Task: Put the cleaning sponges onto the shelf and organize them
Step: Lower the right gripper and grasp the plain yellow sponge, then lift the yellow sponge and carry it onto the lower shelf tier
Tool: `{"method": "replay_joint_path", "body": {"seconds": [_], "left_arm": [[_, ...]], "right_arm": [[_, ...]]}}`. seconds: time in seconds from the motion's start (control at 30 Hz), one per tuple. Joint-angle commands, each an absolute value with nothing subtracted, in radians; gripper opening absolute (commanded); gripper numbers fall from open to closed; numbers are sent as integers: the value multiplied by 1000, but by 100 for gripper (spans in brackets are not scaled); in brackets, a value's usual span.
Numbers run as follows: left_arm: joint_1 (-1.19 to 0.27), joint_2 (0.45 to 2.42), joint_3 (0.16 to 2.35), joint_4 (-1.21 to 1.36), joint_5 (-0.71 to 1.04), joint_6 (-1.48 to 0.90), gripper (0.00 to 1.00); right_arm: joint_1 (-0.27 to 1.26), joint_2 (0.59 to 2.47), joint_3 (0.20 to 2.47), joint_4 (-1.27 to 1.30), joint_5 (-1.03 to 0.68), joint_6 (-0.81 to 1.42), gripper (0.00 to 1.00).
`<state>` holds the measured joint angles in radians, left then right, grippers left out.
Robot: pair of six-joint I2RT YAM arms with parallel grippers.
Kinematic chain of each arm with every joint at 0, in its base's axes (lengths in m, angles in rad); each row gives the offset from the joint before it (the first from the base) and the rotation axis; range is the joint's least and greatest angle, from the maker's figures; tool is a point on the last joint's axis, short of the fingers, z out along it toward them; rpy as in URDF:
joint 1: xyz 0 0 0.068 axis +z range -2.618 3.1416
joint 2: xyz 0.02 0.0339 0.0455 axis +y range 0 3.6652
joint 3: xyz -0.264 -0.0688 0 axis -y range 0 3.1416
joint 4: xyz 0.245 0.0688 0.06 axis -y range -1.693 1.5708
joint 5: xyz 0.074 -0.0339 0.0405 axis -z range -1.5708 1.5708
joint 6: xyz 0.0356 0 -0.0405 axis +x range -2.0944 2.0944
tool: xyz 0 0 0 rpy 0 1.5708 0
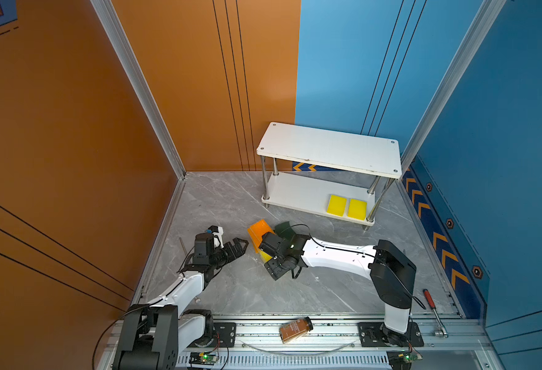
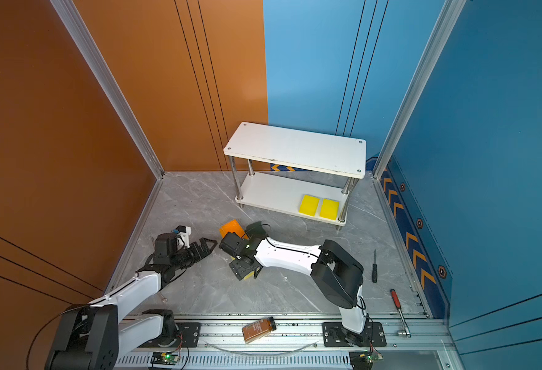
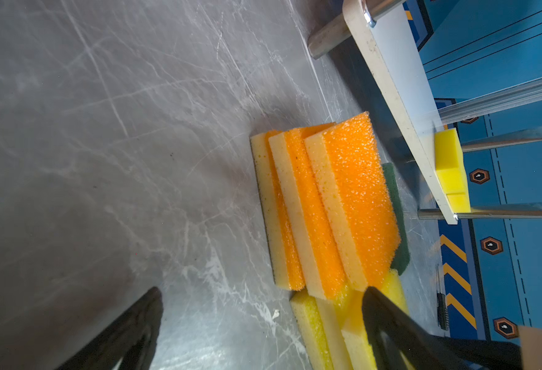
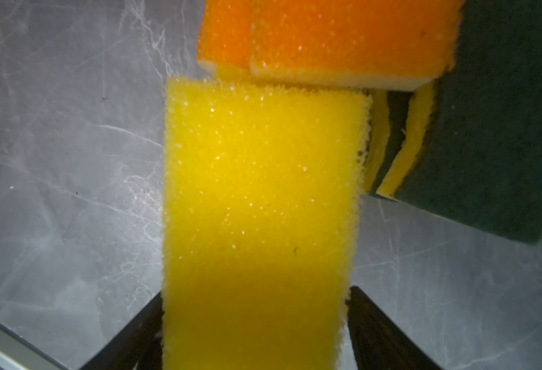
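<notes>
Brown bottle (image 1: 296, 330) bears a label (image 1: 290, 331), writing unreadable.

White shelf (image 2: 295, 150), two yellow sponges (image 2: 309, 204) on lower board, brown bottle (image 2: 259, 329) on rail

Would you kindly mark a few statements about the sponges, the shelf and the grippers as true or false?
1. Two yellow sponges lie side by side on the lower board of the shelf. True.
2. An orange-topped sponge sits on the shelf's top board. False: the orange-topped sponges lean together on the grey tabletop.
3. The left gripper is open and holds nothing. True.
4. The right gripper pinches a green-topped sponge. False: it pinches a yellow sponge.
5. The brown bottle stands upright on the shelf. False: it lies on its side on the front rail.
</notes>
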<state>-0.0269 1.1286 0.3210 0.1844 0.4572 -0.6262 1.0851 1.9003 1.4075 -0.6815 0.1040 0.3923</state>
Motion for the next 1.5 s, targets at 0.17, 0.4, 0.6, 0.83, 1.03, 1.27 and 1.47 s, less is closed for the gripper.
{"method": "replay_joint_path", "body": {"seconds": [0.17, 0.4, 0.6, 0.83, 1.03, 1.27, 1.47], "left_arm": [[-32, 1102, 300, 193, 448, -628, 98], [-31, 1101, 303, 192, 451, -629, 98], [-31, 1100, 303, 191, 450, -629, 98], [-31, 1095, 304, 189, 450, -631, 98], [-30, 1092, 304, 184, 449, -631, 98], [-29, 1088, 304, 183, 449, -631, 98], [-30, 1073, 304, 171, 444, -631, 98]], "right_arm": [[1079, 1906, 1427, -708, 93, 392, 68], [1068, 1871, 1425, -709, 71, 393, 62], [1051, 1825, 1408, -710, 59, 394, 62], [1022, 1766, 1389, -710, 30, 391, 62], [969, 1700, 1380, -700, 23, 390, 62], [871, 1654, 1371, -664, 49, 419, 65], [749, 1650, 1354, -585, 61, 482, 65]]}}
